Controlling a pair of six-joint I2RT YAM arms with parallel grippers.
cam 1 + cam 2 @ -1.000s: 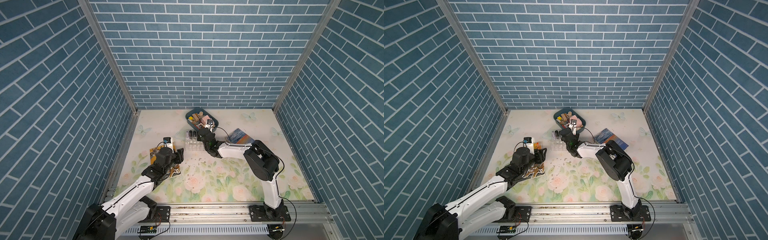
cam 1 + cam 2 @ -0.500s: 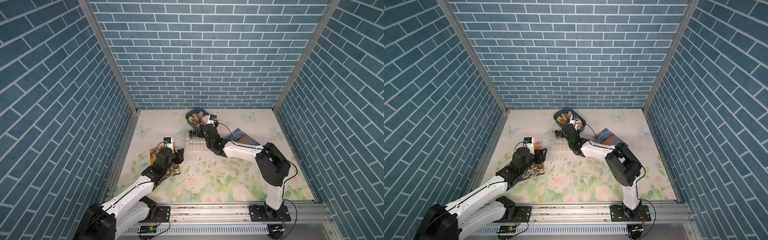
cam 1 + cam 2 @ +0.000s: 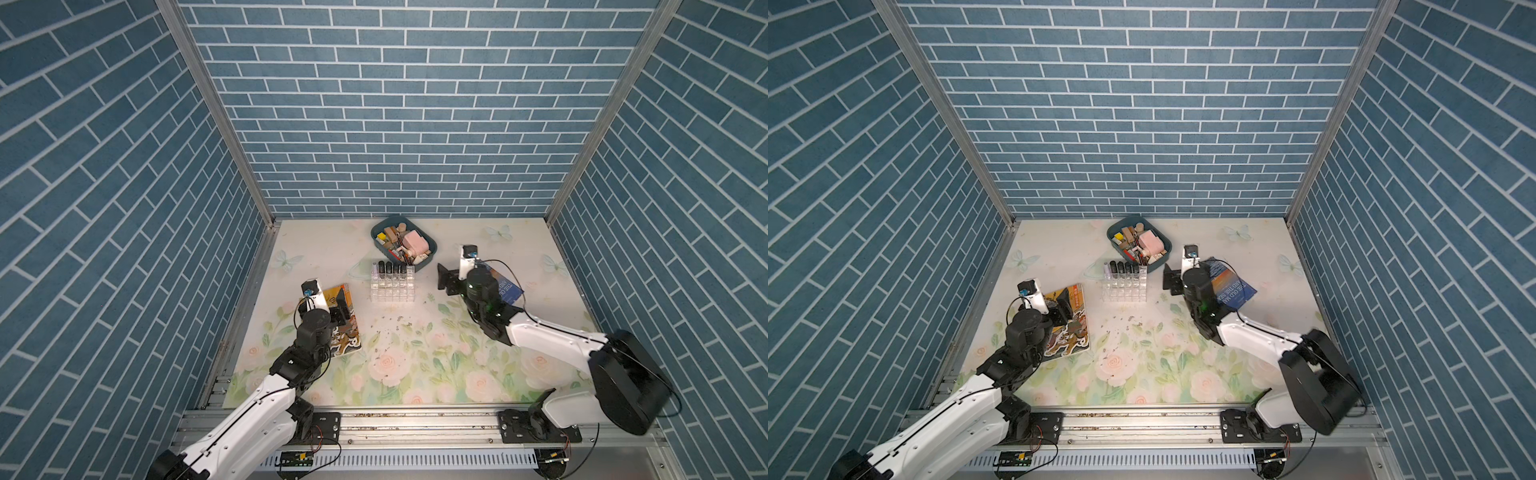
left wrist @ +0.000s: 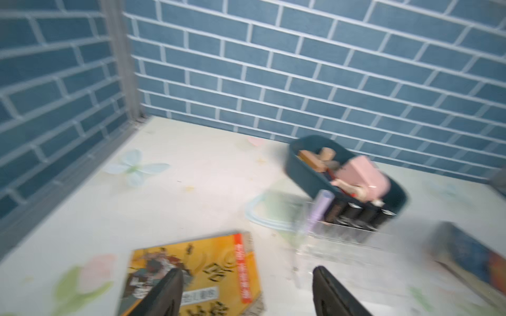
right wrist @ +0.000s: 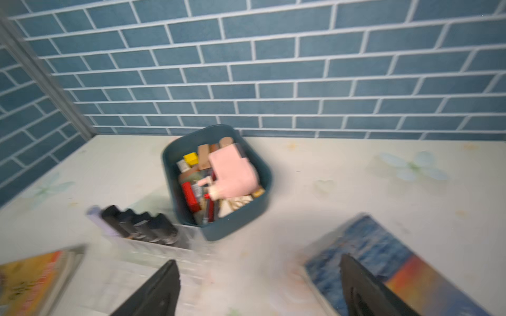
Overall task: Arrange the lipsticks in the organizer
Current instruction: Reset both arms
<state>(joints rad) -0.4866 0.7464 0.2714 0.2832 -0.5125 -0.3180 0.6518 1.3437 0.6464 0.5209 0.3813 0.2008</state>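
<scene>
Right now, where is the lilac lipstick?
In a top view, the lilac lipstick stands in the clear organizer's back row, at its left end, beside the black lipsticks.

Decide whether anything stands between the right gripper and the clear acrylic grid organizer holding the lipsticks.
Nothing visible does. The open right gripper is beside the clear acrylic grid organizer, only bare floral tabletop between them; the blue-grey plastic tray sits farther back, off that line.

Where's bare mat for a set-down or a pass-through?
Free: the mat in front of the organizer, right of the yellow book; the far-left corner beside the tray; the far-right corner past the blue book. Crowded: tray close behind organizer, right gripper beside it.
</scene>
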